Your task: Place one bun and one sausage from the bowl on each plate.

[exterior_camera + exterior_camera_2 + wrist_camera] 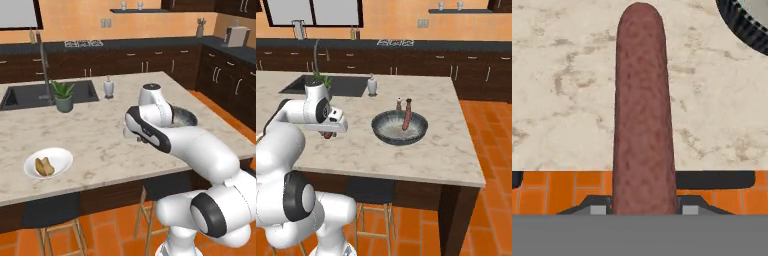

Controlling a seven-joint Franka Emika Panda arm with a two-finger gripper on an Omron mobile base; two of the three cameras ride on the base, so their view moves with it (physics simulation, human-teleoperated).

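My gripper (643,206) is shut on a long reddish-brown sausage (643,110), which sticks out ahead of the fingertips over the marble counter. In the right base view the gripper (329,134) hangs just above the counter, left of the dark bowl (387,134), with the sausage end (328,135) showing below the hand. Another sausage (406,120) leans inside the bowl. The bowl's rim (743,24) cuts the top right corner of the hand view. A white plate (62,156) holding a bun (44,166) sits at the counter's front left.
A potted plant (63,96) and a soap dispenser (108,87) stand beside the sink (30,95). Two small shakers (403,104) stand behind the bowl. The counter's front edge (722,172) runs below the sausage, with orange floor (557,192) beyond it. Stools stand under the island.
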